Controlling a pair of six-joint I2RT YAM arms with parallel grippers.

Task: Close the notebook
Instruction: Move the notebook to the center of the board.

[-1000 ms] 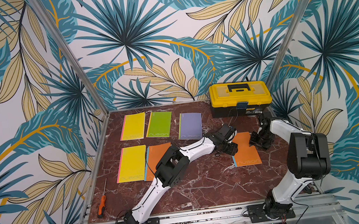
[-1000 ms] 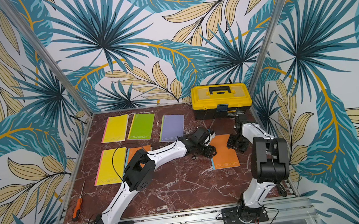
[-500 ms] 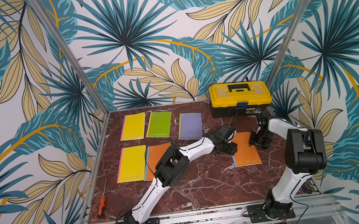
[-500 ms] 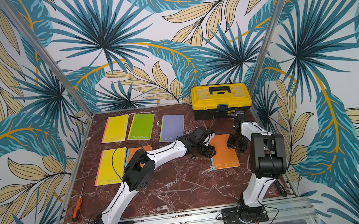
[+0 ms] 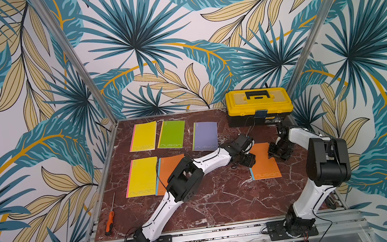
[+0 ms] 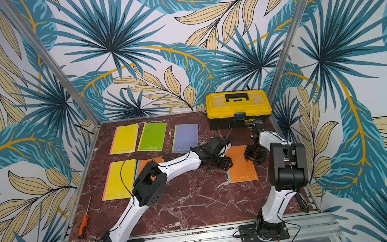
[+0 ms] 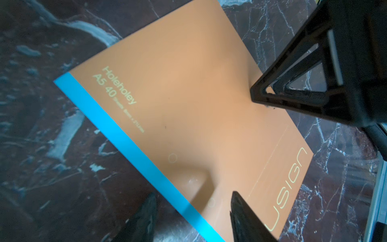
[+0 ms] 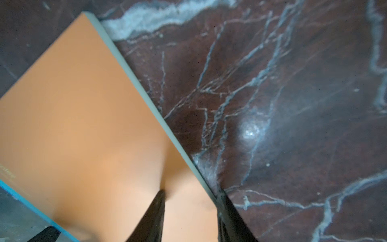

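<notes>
My left gripper (image 7: 191, 201) is unclenched, its 2 fingers (image 7: 146, 213) spread over the blue spine of the orange notebook (image 5: 265, 165). My right gripper (image 8: 192, 194) is spread too, 1 fingertip (image 8: 159, 201) on the cover. The notebook lies shut, flat on the table (image 5: 210, 205), between both.

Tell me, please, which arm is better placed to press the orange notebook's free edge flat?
Right, probably: the right tool straddles the page edge of the orange paper notebook, fingertip on its cover; the left tool sits at the blue spine.
</notes>
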